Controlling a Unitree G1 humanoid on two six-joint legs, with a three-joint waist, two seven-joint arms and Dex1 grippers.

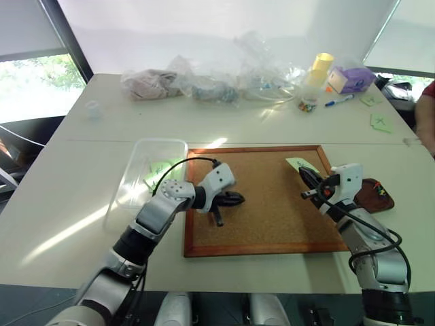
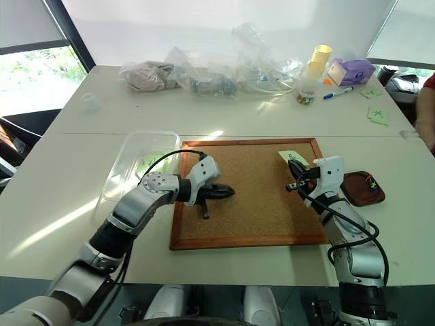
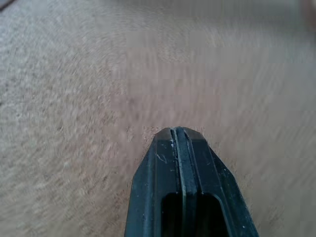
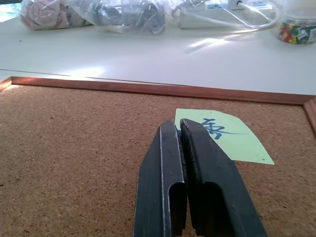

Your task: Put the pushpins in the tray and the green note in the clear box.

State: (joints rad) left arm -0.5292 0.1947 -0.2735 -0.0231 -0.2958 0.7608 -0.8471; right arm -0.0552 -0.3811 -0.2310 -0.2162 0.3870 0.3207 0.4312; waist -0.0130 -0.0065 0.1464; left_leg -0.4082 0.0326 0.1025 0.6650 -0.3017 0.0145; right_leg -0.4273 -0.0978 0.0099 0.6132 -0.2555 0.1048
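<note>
1 corkboard (image 1: 272,204) | 1 clear box (image 1: 139,173) | 1 small brown tray (image 2: 360,188) | 1 green note on the board (image 4: 224,140) | 2 more green notes (image 1: 381,122) off at the table's far corner | 1 blue marker (image 1: 338,101) | 1 purple box (image 1: 353,79) | pins in the tray were too tiny to count

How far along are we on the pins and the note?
Some pushpins already lie in the tray, and a green sheet shows inside the clear box. Both grippers, left and right, are shut, holding nothing visible. The scribbled green note still lies on the corkboard.
</note>
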